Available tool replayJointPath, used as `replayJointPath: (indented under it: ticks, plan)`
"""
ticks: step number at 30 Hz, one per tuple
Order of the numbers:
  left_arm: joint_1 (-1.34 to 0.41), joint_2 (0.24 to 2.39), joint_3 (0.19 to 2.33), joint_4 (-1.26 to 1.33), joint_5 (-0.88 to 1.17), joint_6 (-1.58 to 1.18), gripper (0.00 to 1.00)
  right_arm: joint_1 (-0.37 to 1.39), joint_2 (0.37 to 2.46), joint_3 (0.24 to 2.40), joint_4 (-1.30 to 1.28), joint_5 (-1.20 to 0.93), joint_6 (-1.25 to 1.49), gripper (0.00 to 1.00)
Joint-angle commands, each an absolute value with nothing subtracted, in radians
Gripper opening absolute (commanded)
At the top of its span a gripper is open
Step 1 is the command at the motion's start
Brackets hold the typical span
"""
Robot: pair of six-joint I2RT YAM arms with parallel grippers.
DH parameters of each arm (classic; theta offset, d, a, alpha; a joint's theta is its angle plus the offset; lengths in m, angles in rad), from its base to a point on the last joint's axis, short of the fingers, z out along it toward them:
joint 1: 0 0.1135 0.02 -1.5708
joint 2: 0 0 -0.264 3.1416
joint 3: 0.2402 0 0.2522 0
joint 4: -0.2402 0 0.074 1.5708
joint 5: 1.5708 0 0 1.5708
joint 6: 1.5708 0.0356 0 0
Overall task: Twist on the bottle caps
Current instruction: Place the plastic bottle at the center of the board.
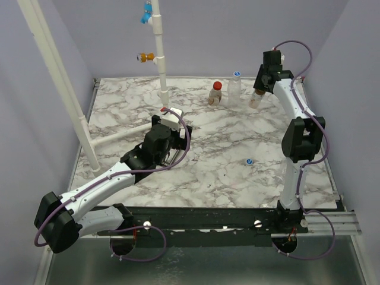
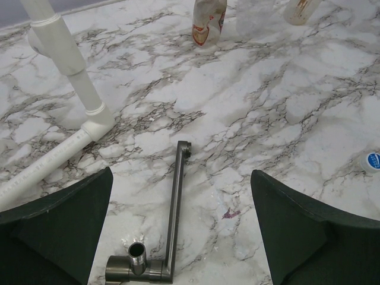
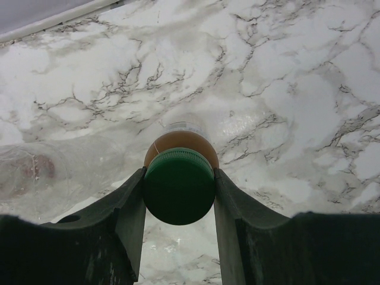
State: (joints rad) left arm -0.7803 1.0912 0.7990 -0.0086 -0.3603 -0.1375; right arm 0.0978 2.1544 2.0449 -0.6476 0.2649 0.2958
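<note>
Note round green plastic cap clamped between fingers of right gripper, centred over neck of upright small clear plastic bottle directly beyond fingertips, axes apparently aligned; left gripper spread wide, empty, well apart.

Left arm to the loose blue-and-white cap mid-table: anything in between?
Nothing visible. The blue-and-white cap lies to the right of the open left gripper, with only marble table between them. The grey metal crank lies flat right under the fingers, not on the cap's side.
</note>
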Motion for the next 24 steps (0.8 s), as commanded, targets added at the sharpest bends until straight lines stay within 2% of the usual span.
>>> replayJointPath:
  ticks: [1,7,15,24]
  plan:
    - [-0.775,1.094,0.784,-0.009,-0.367,-0.132,0.99,0.088,2.187,2.066,-0.668,0.238,0.291,0.23]
    - [-0.772,1.095,0.785,-0.008,-0.361,-0.135,0.99,0.084,2.190,2.071,-0.676,0.230,0.289,0.43]
    - [-0.769,1.090,0.782,-0.005,-0.363,-0.133,0.99,0.085,2.204,2.090,-0.685,0.237,0.276,0.58]
    - [-0.765,1.089,0.779,-0.005,-0.362,-0.132,0.99,0.083,2.238,2.135,-0.700,0.236,0.265,0.60]
